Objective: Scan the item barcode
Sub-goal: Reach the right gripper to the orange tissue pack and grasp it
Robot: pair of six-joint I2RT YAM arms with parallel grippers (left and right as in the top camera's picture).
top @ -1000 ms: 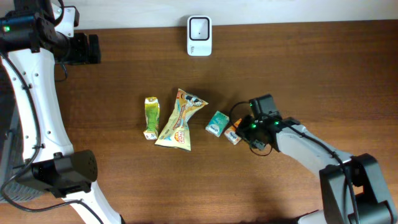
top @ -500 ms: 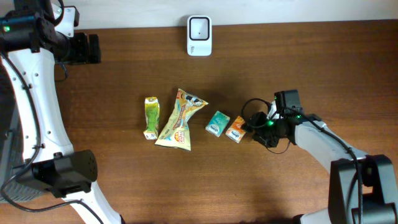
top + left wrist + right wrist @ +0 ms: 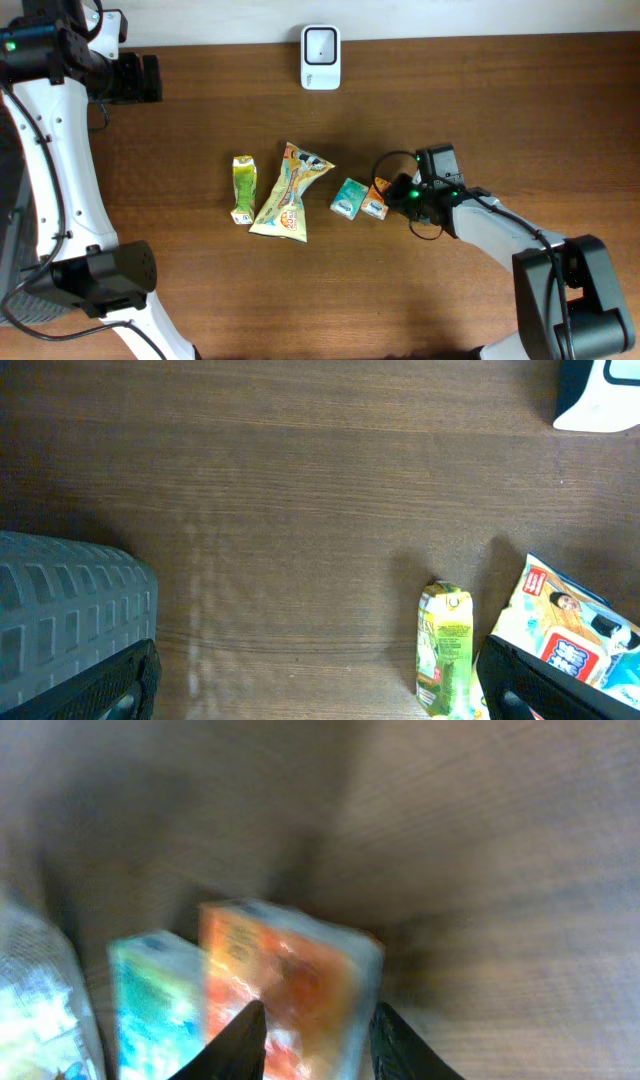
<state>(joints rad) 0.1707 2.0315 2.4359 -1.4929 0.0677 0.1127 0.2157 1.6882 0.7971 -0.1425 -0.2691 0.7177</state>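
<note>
Straddles the small, boxy orange packet point(image 3: 376, 203) with the right gripper point(image 3: 397, 197), a dark fingertip on either side; too blurred to tell whether pinching. Sits glossy on the dark wood-grain table point(image 3: 500, 100), touching a teal packet point(image 3: 349, 198). Holds the left gripper point(image 3: 320, 700) spread wide.

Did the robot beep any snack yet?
Nothing looks scanned: the orange packet lies on the table, away from the scanner. In hand: the right pincer straddles it; blur hides whether it grips. Left: lifting it and showing its barcode to the scanner.
</note>
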